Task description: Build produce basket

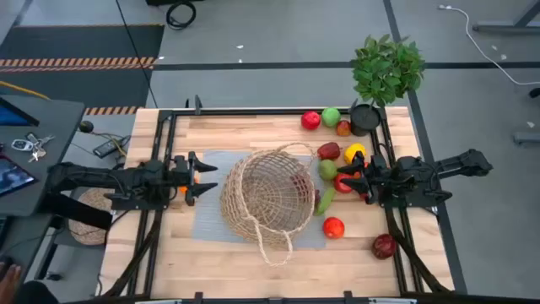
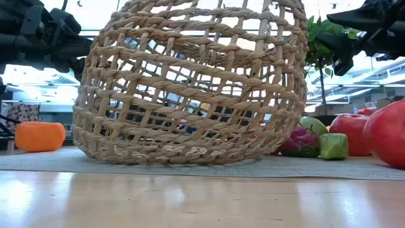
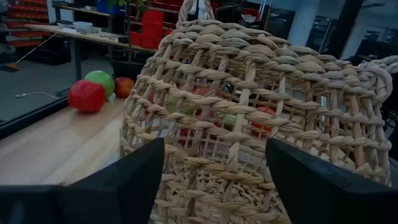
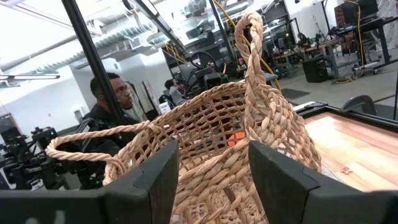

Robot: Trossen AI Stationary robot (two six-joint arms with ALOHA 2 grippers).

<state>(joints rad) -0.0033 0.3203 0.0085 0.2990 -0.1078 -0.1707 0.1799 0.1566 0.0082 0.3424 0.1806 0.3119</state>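
Note:
The wicker basket (image 1: 268, 199) stands upright on a grey mat (image 1: 211, 221), its mouth facing up. One handle loop (image 4: 256, 68) stands up at the rim. My left gripper (image 1: 205, 180) is open and hovers just left of the basket's wall (image 3: 249, 106), with an orange piece (image 2: 39, 136) on the mat beneath the arm. My right gripper (image 1: 344, 179) is open and hovers level to the right of the basket, above a red piece (image 1: 341, 183). Red, green, yellow and dark red produce lies to the basket's right (image 1: 329, 152).
A potted plant (image 1: 385, 72) stands at the far right corner, beside a red piece (image 1: 310, 120) and a green piece (image 1: 331, 116). A red-orange piece (image 1: 333, 226) and a dark red one (image 1: 384, 246) lie near right. A flat woven mat (image 1: 87, 216) sits off the left edge. People show beyond the table (image 4: 112, 99).

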